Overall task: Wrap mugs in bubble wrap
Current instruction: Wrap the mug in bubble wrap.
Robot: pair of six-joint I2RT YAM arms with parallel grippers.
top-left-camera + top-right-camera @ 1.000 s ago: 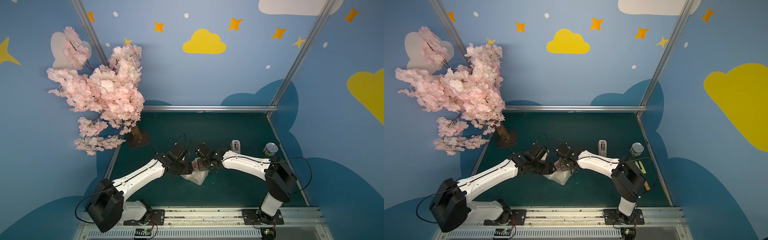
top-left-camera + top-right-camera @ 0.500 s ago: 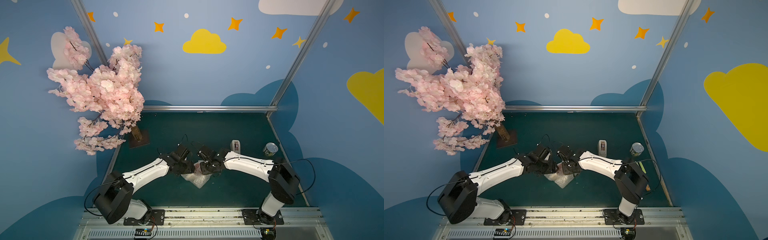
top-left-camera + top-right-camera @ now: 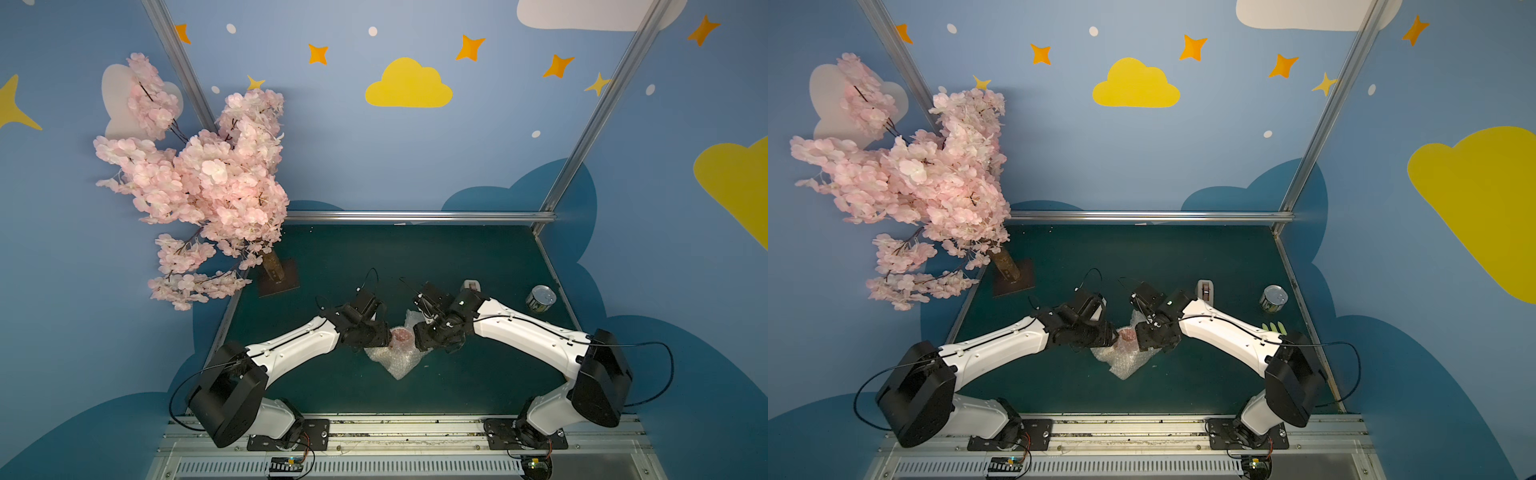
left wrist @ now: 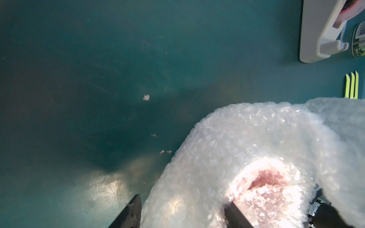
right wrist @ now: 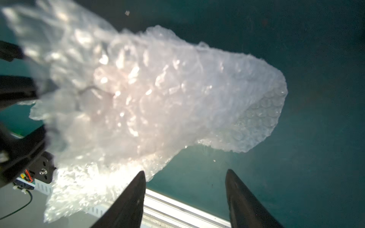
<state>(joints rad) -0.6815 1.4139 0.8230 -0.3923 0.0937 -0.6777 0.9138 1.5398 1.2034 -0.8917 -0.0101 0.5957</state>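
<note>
Lower centre in a top view, the mug (image 3: 401, 335) under bubble wrap (image 3: 397, 363) sits between the tools: left tool (image 4: 183, 199) straddles it, grip unclear; right tool (image 5: 185, 171) gapes empty.

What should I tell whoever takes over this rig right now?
Left gripper: jaws astride the wrapped mug; grip unclear.
Right gripper: open, empty, beside the bundle.
Mug stands upright mid-table, bubble wrap around its sides, red inside visible at the top.
Done: sides covered.
Left: a loose wrap corner trails toward the robot's base; probably fold it in and secure it.
</note>
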